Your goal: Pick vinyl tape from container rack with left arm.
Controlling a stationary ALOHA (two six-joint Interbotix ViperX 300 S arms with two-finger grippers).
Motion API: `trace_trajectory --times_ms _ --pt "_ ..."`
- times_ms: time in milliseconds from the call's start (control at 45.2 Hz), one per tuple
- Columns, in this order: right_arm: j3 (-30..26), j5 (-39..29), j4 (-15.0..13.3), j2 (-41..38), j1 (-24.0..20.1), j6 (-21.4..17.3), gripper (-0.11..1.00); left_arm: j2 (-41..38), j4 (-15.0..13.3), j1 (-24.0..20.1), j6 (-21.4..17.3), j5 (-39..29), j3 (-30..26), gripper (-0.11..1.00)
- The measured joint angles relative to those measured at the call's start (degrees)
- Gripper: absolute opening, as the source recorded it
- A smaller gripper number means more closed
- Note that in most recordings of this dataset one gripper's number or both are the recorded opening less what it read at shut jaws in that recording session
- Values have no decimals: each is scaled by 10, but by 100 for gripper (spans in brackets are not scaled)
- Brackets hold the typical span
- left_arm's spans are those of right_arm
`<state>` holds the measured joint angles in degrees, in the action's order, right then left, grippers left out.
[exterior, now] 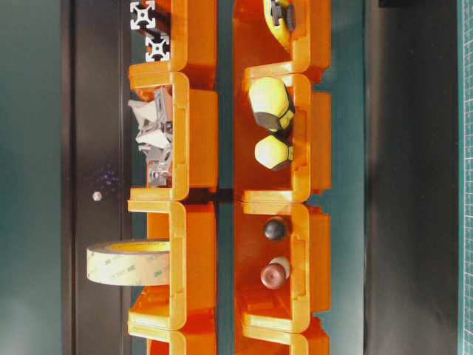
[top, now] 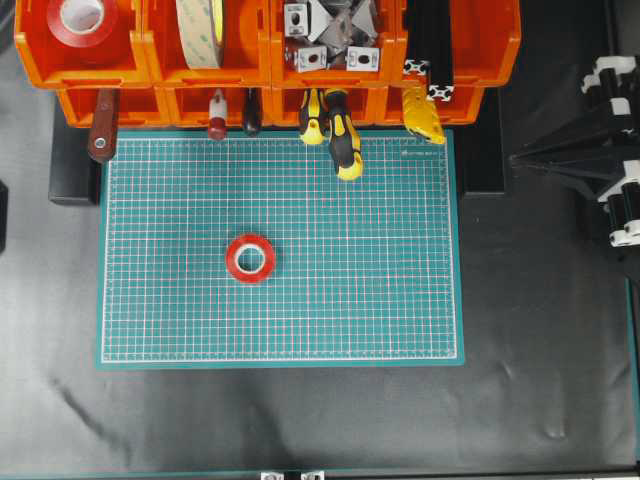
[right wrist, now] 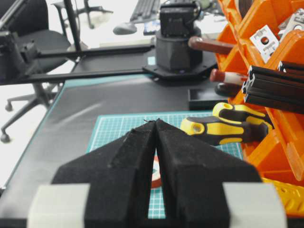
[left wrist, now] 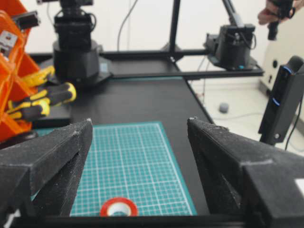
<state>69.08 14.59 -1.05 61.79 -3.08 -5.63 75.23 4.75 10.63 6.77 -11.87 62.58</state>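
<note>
The vinyl tape, a small red ring with a whitish core, lies flat on the green cutting mat, apart from both grippers. In the left wrist view my left gripper stands open and empty, with the tape low between its fingers and below them. My right gripper is shut on nothing, and a sliver of the tape shows behind its fingers. The orange container rack runs along the mat's far edge. Its top-left bin holds another red roll.
A cream tape roll, metal brackets and black extrusions fill the upper bins. Yellow-black screwdriver handles and a brown handle stick out of the lower bins over the mat. The right arm waits at the right edge.
</note>
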Motion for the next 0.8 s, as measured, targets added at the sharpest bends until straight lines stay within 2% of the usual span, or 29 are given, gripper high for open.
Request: trace_trajectory --times_ms 243,553,796 --pt "0 0 -1 -2 -1 0 0 1 0 0 -9 8 1 78" --pt "5 0 0 -12 0 0 0 1 0 0 -47 40 8 78" --pt "5 0 0 -13 0 1 0 -3 0 0 -30 34 16 78"
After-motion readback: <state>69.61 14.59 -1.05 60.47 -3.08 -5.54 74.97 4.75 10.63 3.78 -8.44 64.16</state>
